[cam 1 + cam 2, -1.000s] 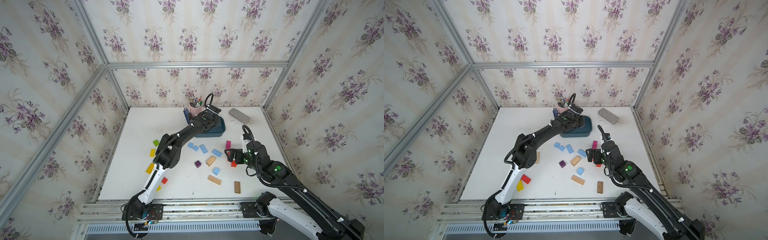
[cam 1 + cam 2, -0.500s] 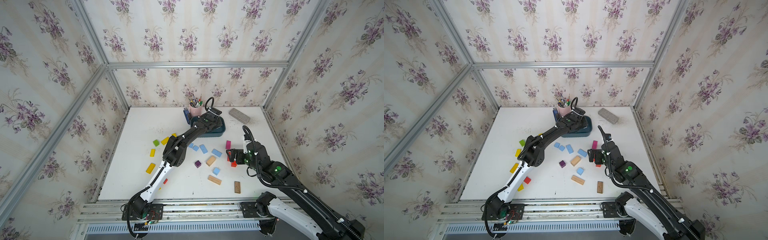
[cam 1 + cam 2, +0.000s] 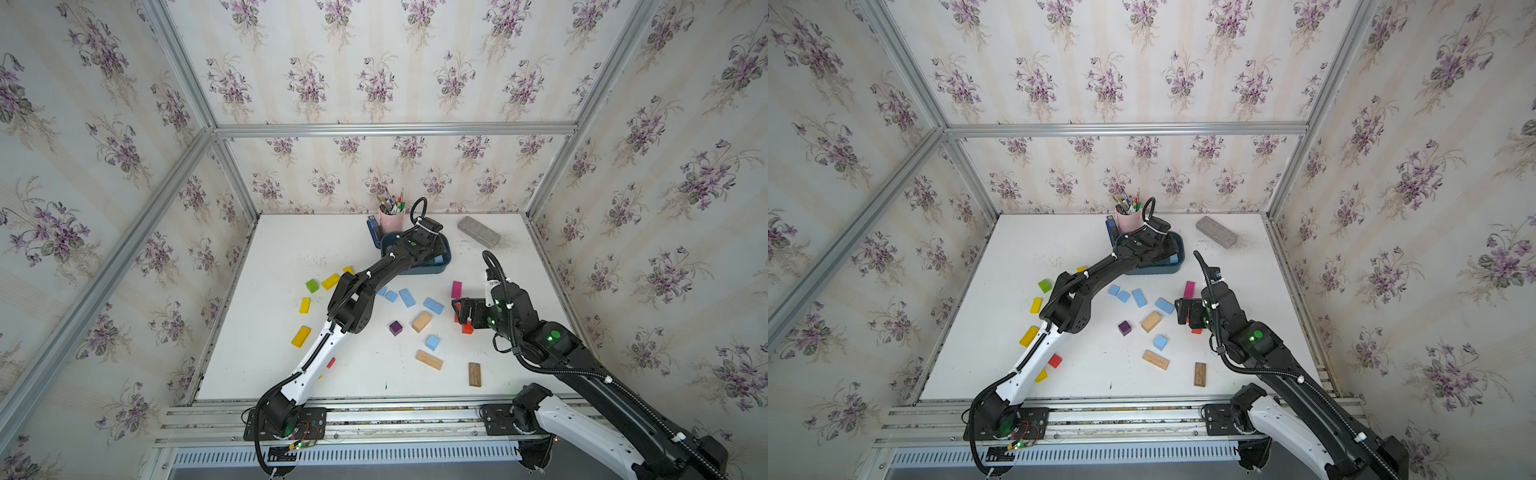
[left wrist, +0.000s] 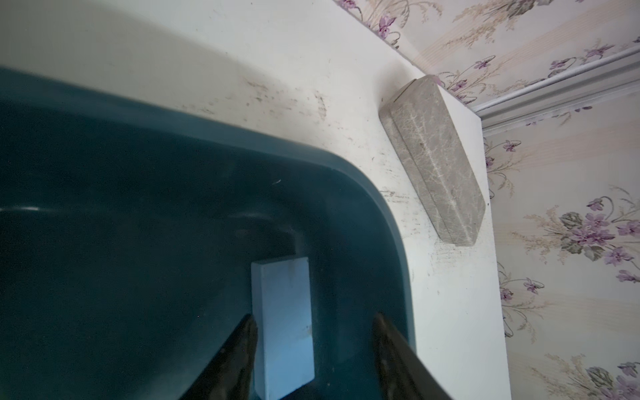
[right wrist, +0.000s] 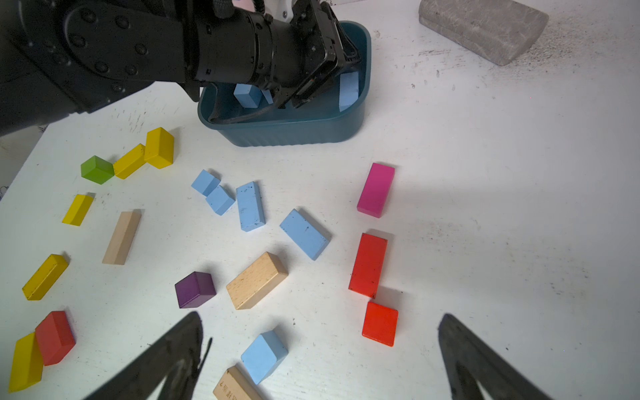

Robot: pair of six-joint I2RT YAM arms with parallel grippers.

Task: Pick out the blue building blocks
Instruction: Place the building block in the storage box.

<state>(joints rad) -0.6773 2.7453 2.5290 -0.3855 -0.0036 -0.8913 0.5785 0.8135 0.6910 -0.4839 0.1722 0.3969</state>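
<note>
I'm seeing the counter (image 3: 291, 249) with the teal tub (image 5: 287, 133) at the back. The left hand (image 4: 315, 319) is hanging inside it, jaws spread, with a blue bar (image 4: 282, 322) standing loose between them. The right hand (image 5: 321, 316) is hovering wide open over five blue building blocks (image 5: 251, 206) lying out on the counter. The blue cube (image 5: 264, 356) is sitting just ahead between its fingers, so I'm judging the right arm nearer, with no long axis to align.
</note>
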